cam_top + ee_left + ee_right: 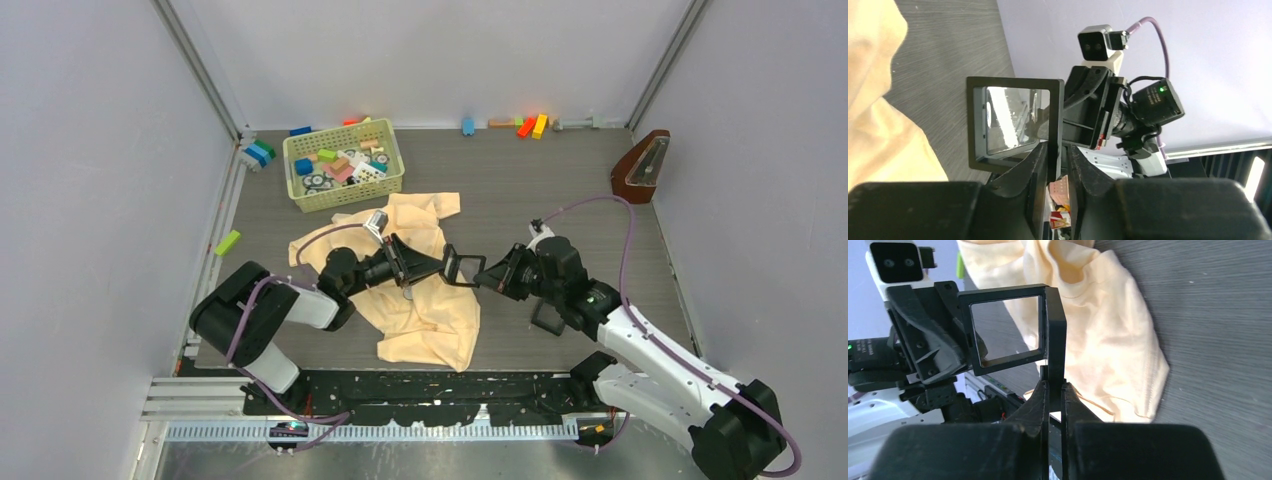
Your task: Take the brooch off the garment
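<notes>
Brooch not made out for certain; garment point(432, 318) beside left fingers point(1034, 167)

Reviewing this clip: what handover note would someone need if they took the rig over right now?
The left gripper has its jaws around one edge of the black square frame. A slight gap shows on one side, so its grip is uncertain.
The right gripper is shut on the same frame, which is held up between the two arms.
The pale-yellow garment lies crumpled on the table, beneath the left arm.
The brooch cannot be made out for certain in any view, so its removal is unconfirmed.
Left to do: find the brooch and check that it is off the garment.
</notes>
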Action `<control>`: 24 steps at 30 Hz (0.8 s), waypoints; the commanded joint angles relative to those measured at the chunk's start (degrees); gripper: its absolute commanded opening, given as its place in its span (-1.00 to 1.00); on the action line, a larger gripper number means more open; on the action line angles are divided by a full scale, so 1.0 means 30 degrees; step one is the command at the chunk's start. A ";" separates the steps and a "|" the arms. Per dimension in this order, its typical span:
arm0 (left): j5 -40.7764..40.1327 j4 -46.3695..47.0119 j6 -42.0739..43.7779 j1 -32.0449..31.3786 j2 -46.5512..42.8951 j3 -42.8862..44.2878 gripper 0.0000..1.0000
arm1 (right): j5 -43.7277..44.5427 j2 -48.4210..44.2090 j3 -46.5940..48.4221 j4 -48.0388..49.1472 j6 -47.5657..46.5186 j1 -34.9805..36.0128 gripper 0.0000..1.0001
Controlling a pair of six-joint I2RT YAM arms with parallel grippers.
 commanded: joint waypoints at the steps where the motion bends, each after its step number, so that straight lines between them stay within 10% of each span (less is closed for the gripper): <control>1: -0.0429 -0.1735 0.1784 0.0108 -0.1124 -0.0074 -0.41 | 0.1610 -0.0220 0.2285 -0.5061 -0.1455 -0.0228 -0.99; 10: -0.1836 -1.3014 0.8235 0.0053 -0.4452 0.1355 -0.13 | 0.3820 0.2387 0.6942 -1.2764 -0.4365 -0.0342 -0.99; 17: -0.8684 -2.7015 1.5991 -0.1262 -0.8851 0.5208 0.06 | 0.7046 0.4409 0.9494 -1.6377 -0.6501 -0.0327 -0.99; 24: -1.2435 -3.0243 1.9157 -0.2016 -0.7886 0.7038 -0.02 | 0.8159 0.6183 1.0304 -1.6816 -0.7571 -0.0313 -0.99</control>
